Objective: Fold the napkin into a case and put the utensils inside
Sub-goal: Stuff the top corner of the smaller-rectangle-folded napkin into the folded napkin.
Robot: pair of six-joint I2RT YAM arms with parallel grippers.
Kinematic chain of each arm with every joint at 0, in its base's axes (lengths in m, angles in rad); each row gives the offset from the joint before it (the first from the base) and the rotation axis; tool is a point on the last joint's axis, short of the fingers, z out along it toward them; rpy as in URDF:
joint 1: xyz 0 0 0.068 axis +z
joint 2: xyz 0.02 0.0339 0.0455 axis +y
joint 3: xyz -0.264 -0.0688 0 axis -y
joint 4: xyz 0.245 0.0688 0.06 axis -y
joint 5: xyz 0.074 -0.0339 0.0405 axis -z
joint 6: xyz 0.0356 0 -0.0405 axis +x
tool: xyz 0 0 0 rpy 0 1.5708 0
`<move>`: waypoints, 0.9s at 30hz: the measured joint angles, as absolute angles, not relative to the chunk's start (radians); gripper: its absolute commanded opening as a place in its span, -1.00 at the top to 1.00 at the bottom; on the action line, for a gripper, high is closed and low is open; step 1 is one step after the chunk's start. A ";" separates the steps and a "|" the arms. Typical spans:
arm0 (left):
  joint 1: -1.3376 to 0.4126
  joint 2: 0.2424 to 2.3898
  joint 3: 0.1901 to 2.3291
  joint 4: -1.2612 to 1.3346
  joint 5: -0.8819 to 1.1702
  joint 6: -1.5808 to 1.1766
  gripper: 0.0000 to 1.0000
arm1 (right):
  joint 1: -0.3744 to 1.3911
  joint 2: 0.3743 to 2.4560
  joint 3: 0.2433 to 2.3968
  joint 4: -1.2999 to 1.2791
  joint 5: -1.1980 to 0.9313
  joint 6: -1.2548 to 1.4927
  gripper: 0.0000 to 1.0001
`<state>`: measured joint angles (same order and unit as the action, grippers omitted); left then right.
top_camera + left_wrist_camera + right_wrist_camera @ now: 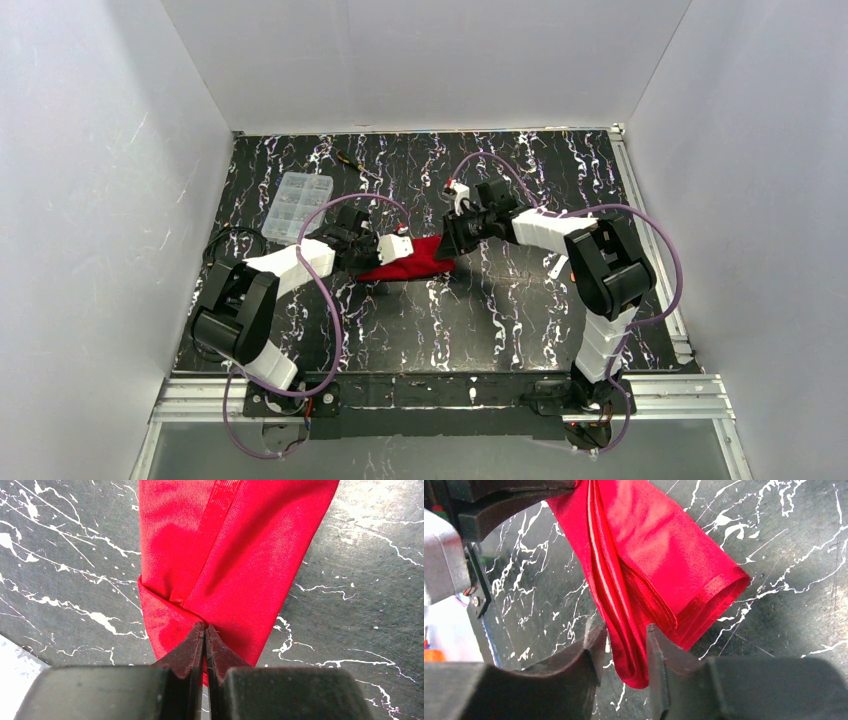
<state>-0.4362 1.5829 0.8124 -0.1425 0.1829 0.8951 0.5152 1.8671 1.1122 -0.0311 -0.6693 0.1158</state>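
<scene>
Black marbled tabletop (520, 330) carries the napkin (410, 262) at its centre, between both arms. Cloth condition: folded into a narrow layered strip, judged not yet a finished case. Left tool (205, 628): jaws closed, pinching one end of the strip. Right tool (626, 635): jaws narrow, astride the folded edge at the other end; a firm clamp cannot be confirmed. No utensil shows in the cloth, so insertion is still to do. Clear compartment box (296, 203) stands well apart, far left.

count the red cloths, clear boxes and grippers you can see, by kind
red napkin: 1
clear compartment box: 1
grippers: 2 (left gripper, right gripper)
total: 4
</scene>
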 measured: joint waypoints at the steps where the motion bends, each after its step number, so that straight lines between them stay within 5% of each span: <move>1: -0.436 1.583 0.812 -0.142 0.183 0.896 1.00 | 0.512 1.867 1.112 -0.031 -0.679 0.118 -0.10; 4: -0.436 1.583 0.812 -0.143 0.183 0.896 1.00 | 0.498 1.866 1.112 -0.031 -0.715 0.121 -0.34; 8: -0.436 1.583 0.812 -0.143 0.183 0.896 1.00 | 0.480 1.860 1.099 -0.030 -0.776 0.116 -0.32; 13: -0.436 1.583 0.812 -0.143 0.183 0.896 1.00 | 0.474 1.860 1.098 -0.035 -0.794 0.109 0.05; 19: -0.436 1.583 0.812 -0.143 0.183 0.894 1.00 | 0.474 1.862 1.098 -0.027 -0.805 0.128 0.94; 27: -0.436 1.583 0.812 -0.144 0.183 0.895 1.00 | 0.472 1.918 1.191 -0.070 -0.793 0.159 0.97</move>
